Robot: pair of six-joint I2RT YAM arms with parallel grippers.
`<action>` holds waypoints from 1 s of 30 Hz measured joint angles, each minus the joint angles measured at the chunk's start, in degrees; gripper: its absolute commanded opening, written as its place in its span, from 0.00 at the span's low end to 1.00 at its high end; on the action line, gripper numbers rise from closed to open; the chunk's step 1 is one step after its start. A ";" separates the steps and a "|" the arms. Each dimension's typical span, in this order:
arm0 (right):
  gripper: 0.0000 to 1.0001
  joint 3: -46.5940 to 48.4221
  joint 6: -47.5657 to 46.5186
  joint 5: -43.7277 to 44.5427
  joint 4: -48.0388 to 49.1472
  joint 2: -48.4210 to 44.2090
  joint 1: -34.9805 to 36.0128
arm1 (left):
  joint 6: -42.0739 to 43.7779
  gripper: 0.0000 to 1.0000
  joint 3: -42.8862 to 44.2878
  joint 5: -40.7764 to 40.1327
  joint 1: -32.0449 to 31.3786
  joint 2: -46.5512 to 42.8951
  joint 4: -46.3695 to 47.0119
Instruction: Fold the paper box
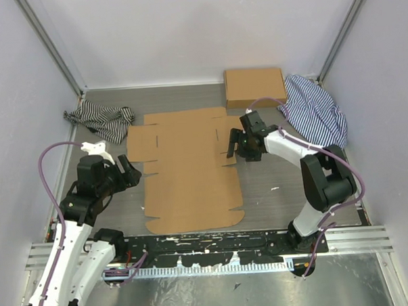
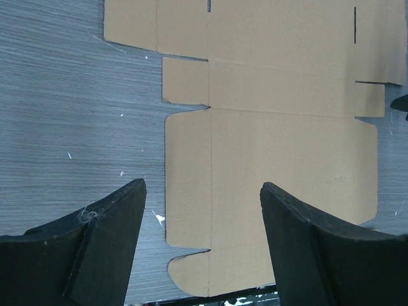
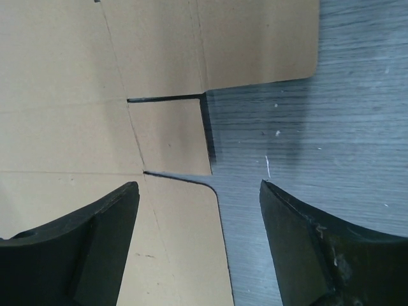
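box: flat brown die-cut cardboard paper box (image 1: pixel 191 168), unfolded, frame ctr on grey worktop (image 1: pixel 273 190) | L arm: elbow bent, lower left; left pincer (image 1: pixel 128 175) wide open, empty, beside box's left edge | R arm: folded, mid-right; right pincer (image 1: pixel 236 145) open, empty, over right-edge flap

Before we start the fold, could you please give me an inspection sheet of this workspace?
Surface: grey wood-grain table, a few white specks.
Job's things: paper box lying flat and unfolded, mid-table.
Clutter: plain cardboard box at the far edge; black-and-white striped cloth far left; blue striped cloth far right.
Grippers: left gripper open at the paper box's left edge, holding nothing; right gripper open over its right edge by a small side flap, holding nothing.
Cables: purple cable looping from the left arm; pale cable arching along the right arm.
Surroundings: white walls, metal corner posts, rail at the near edge.
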 measured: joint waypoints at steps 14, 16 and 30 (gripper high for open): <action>0.73 2.29 0.68 1.31 3.85 7.58 2.14 | 0.00 0.79 0.00 -0.15 0.00 0.35 0.00; 0.72 3.13 0.48 1.70 4.17 8.20 2.71 | 0.00 0.79 0.00 -0.15 0.00 0.33 0.00; 0.36 4.76 0.52 6.14 3.52 10.01 6.78 | 0.02 0.79 0.00 -0.35 0.00 0.35 0.00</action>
